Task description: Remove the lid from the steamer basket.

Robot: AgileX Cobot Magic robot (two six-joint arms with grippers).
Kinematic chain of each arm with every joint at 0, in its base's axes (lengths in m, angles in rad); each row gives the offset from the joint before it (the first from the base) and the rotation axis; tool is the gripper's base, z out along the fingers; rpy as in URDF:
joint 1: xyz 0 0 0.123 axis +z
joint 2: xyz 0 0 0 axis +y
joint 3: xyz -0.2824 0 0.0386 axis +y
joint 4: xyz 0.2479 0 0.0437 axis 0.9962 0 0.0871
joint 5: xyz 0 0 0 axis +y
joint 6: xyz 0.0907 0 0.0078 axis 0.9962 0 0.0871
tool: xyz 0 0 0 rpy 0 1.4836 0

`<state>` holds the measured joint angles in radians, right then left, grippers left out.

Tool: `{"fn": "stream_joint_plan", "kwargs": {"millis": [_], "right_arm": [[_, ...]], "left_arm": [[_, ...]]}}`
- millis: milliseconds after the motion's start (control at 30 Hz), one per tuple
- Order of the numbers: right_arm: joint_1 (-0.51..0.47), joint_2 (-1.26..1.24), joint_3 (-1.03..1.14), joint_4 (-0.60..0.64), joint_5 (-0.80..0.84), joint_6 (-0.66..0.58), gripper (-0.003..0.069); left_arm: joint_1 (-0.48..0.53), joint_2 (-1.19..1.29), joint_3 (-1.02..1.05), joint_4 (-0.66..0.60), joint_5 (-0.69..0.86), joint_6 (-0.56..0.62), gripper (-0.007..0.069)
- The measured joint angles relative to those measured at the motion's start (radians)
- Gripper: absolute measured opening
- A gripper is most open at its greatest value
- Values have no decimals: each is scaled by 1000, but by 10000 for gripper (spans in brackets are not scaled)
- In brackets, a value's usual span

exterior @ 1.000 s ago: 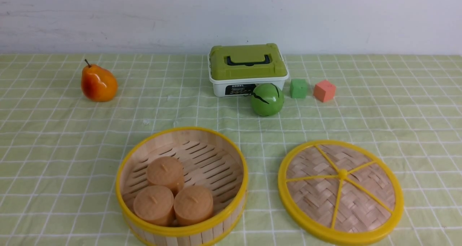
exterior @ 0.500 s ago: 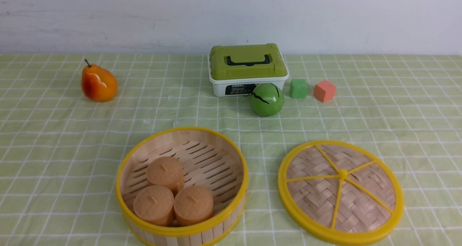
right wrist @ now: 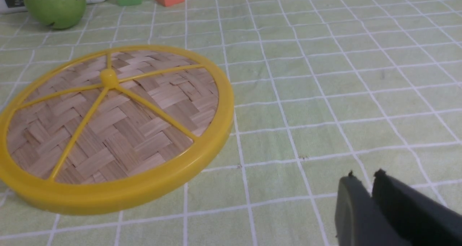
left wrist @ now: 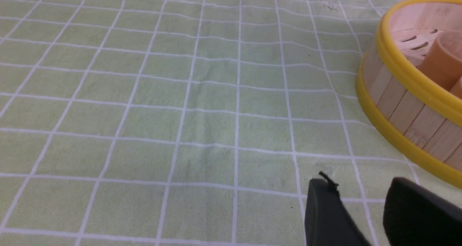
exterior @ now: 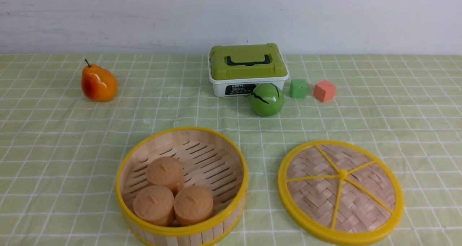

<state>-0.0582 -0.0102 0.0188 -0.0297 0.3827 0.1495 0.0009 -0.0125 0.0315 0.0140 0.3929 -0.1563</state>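
The steamer basket (exterior: 231, 174) stands open at the near middle of the table, with three tan cakes (exterior: 173, 195) inside; its rim also shows in the left wrist view (left wrist: 404, 69). The lid (exterior: 341, 190) lies flat on the cloth to the basket's right, apart from it, and shows in the right wrist view (right wrist: 108, 127). Neither gripper shows in the front view. My left gripper (left wrist: 359, 184) is open and empty over the cloth beside the basket. My right gripper (right wrist: 364, 175) is shut and empty over the cloth beside the lid.
At the back stand a white box with a green lid (exterior: 247, 69), a green ball (exterior: 267, 99), a green cube (exterior: 298, 88) and an orange cube (exterior: 324, 90). An orange pear (exterior: 98, 83) sits at the back left. A green checked cloth (exterior: 72, 137) covers the table.
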Motion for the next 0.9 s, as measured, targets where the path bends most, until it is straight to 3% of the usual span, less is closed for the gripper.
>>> {"fn": "stream_joint_plan", "kwargs": {"millis": [900], "right_arm": [[0,0,0,0,0,0,96]], "left_arm": [[0,0,0,0,0,0,239]]}}
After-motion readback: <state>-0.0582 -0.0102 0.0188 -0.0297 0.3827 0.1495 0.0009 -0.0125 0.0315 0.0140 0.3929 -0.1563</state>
